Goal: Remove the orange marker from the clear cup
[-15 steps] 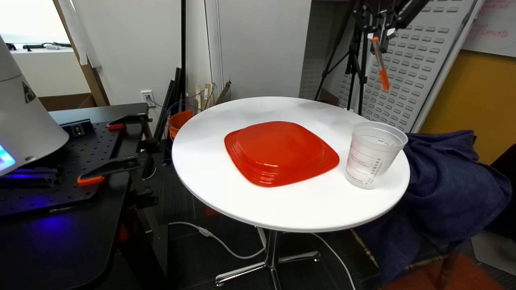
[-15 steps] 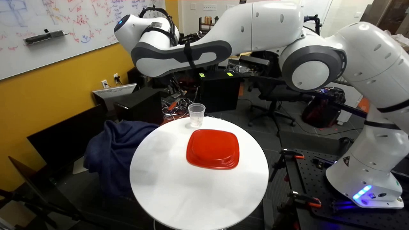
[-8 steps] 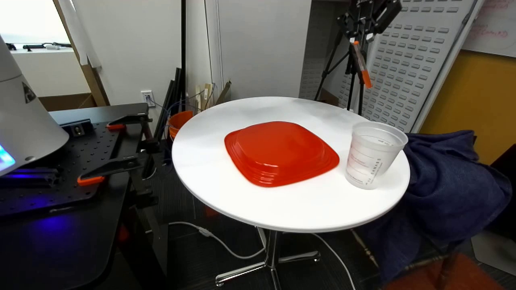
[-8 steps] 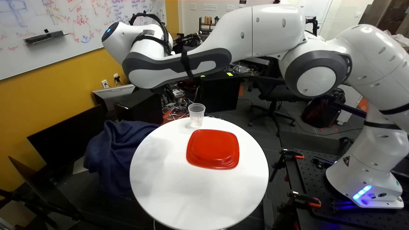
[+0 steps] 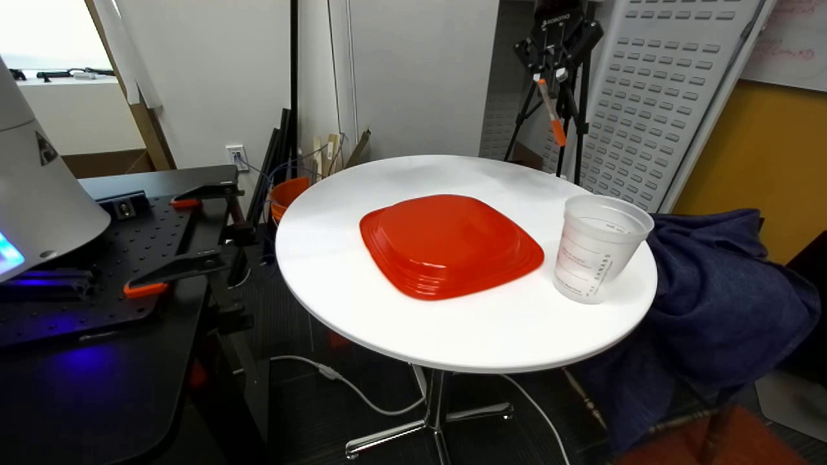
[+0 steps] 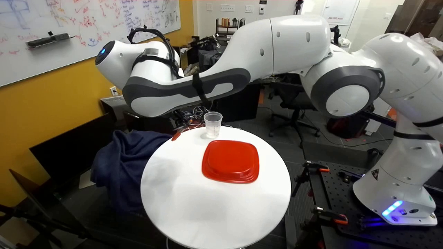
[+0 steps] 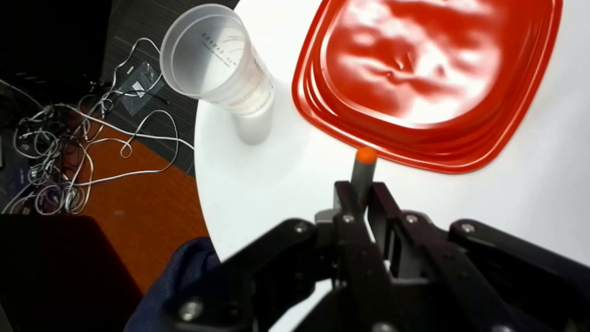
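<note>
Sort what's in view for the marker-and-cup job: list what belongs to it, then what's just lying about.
Belongs to the job:
orange marker, held between the jaws
clear cup, upright on the white table

Just lying about:
red plate, on the table
dark blue cloth, beside the table
white cord, on the floor

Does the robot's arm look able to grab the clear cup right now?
Probably not: the gripper is closed on the orange marker, so it would likely need to let go first. Nothing visible covers the clear cup.
</note>
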{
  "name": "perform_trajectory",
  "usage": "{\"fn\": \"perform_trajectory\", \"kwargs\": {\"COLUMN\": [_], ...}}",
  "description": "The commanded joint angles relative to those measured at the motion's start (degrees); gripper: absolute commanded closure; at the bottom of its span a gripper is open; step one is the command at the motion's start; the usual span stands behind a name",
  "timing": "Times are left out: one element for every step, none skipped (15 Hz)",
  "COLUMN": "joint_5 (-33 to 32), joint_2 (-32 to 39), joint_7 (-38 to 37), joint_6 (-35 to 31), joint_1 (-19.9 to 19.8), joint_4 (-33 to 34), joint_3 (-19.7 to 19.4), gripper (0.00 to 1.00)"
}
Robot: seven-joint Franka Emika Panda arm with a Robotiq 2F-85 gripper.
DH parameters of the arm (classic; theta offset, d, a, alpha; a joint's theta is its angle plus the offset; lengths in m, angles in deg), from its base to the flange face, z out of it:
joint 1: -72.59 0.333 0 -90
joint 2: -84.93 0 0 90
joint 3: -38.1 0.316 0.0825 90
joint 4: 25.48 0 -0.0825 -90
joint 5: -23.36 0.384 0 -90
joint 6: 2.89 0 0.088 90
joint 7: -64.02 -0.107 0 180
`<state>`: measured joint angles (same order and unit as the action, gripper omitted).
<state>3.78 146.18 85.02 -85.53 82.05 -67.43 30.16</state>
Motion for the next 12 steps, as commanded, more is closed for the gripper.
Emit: {"fn": "perform_trajectory", "kwargs": {"joint_5": [0.95,1.07,1.19,1.31,1.43,1.51,1.56,1.58,1.66,1.63,1.76,1.87], "joint_2": [0.95,0.68,0.21,-0.16,-0.44,-0.59,-0.73,-0.81,-0.92,-0.98,-1.09,-1.19], "joint_7": [-2.65,-3.45,-4.65,-5.85,-7.11,-8.15,-9.38,-10.43,-11.48,-12.59,-13.55,-14.34], "joint_6": [3.34,3.81,4.34,4.87,5.4,5.89,6.22,6.27,6.35,6.36,6.28,6.28], "joint_1": [1.25,1.64,2.19,2.62,3.05,3.43,3.88,4.23,4.61,5.02,5.3,5.6], "joint_4": [2.68,2.43,2.02,1.78,1.6,1.56,1.46,1.27,1.1,0.87,0.61,0.43], "joint_3": [0.03,-0.01,-0.05,-0.06,-0.01,0.03,0.03,0.06,0.14,0.12,0.22,0.3], "gripper": [0.97,0.97,0.97,0.97,0.97,0.97,0.97,0.97,0.97,0.97,0.97,0.97]}}
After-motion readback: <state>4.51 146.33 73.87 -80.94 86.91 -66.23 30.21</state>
